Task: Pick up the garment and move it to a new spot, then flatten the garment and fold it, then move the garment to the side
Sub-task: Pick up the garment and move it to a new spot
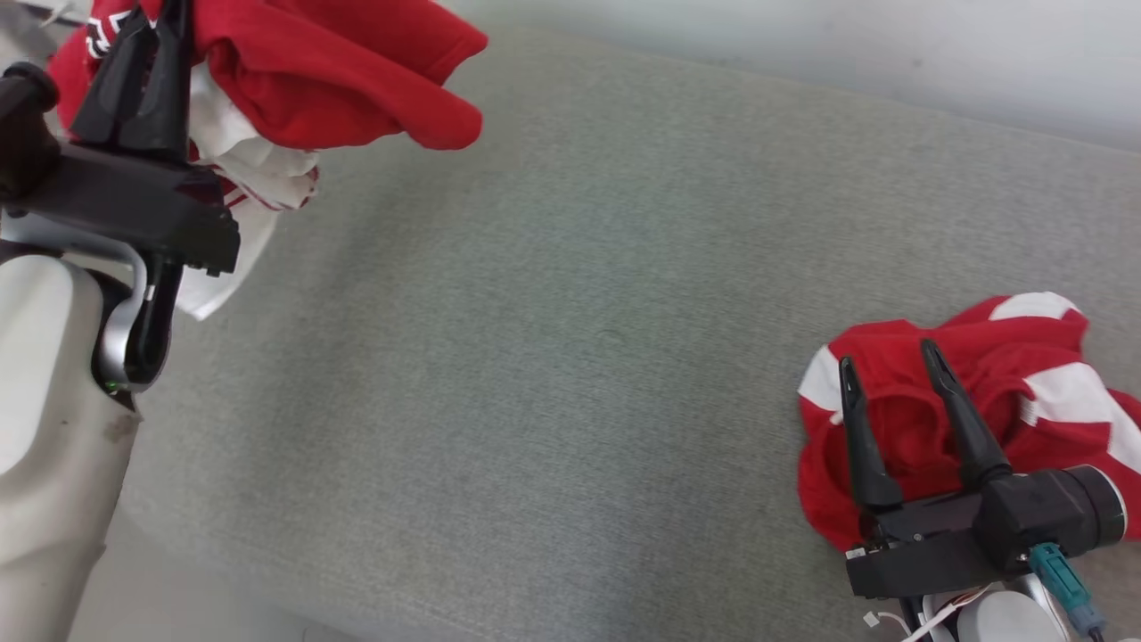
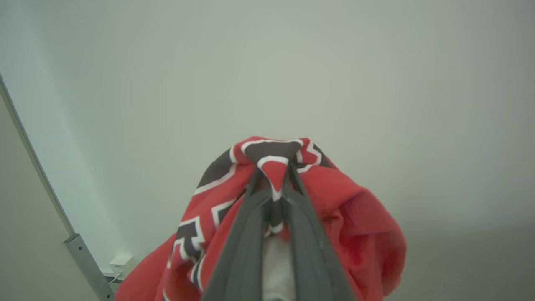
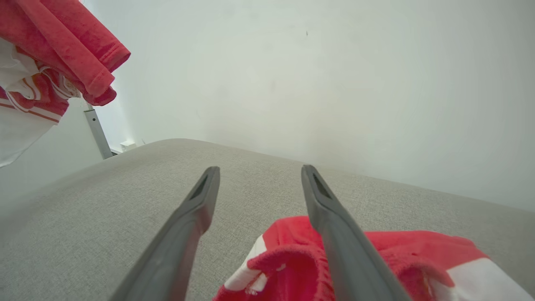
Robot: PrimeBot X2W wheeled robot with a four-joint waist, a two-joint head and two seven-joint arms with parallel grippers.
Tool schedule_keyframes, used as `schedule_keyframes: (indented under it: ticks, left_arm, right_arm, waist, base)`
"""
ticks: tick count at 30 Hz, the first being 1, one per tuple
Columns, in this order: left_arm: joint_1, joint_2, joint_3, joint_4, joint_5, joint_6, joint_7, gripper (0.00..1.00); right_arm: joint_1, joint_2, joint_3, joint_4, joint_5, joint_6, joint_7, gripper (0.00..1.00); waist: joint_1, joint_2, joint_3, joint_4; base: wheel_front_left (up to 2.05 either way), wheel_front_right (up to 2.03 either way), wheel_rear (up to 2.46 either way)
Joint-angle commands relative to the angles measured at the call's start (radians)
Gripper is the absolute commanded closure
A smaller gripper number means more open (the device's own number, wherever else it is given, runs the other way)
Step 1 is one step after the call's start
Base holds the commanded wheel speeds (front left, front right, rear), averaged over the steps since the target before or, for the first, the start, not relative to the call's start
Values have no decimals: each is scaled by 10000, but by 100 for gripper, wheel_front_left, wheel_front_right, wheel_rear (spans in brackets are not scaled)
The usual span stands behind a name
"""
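A red garment [image 1: 330, 71] with white parts and a black-and-white print hangs bunched at the upper left of the head view, lifted off the grey surface. My left gripper [image 1: 151, 27] is shut on it. In the left wrist view the fingers [image 2: 273, 175] pinch a printed fold, and the red cloth [image 2: 359, 225] drapes down around them. The held garment [image 3: 62, 42] also hangs at the top left of the right wrist view. My right gripper [image 1: 885, 354] stands open at the lower right, nothing between its fingers [image 3: 260, 169].
A second crumpled red and white garment [image 1: 1025, 374] lies on the grey padded surface [image 1: 553, 312] under my right gripper, its cloth [image 3: 292, 259] just below the fingers. A pale wall [image 1: 802, 45] runs along the far edge. A metal post [image 3: 97, 131] stands at the left.
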State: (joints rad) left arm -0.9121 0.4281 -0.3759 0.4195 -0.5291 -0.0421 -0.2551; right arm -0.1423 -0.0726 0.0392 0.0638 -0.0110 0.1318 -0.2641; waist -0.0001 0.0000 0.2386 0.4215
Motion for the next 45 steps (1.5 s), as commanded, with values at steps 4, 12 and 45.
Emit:
schedule_keyframes:
  ticks: [4,12,45]
  left_arm:
    - [194,223,267,-83,-50,46,-81,100]
    - [-319,759,945,342,-171,55,-103,100]
    - [690,-937,3321,5448,582,-787,-96,98]
  right_arm:
    - [-32,-180,124,-110,-69,-22,-5,0]
    - [-60,-391,196,-749,-184,-22,206,0]
    - [37,-862,-209,-3457,-539,-22,1536,0]
  waist:
    - [1,0,192,154]
    - [1,0,590,-593]
    - [1,0,2133,-2168]
  base:
    - [0,0,0]
    - [0,0,0]
    - [0,0,0]
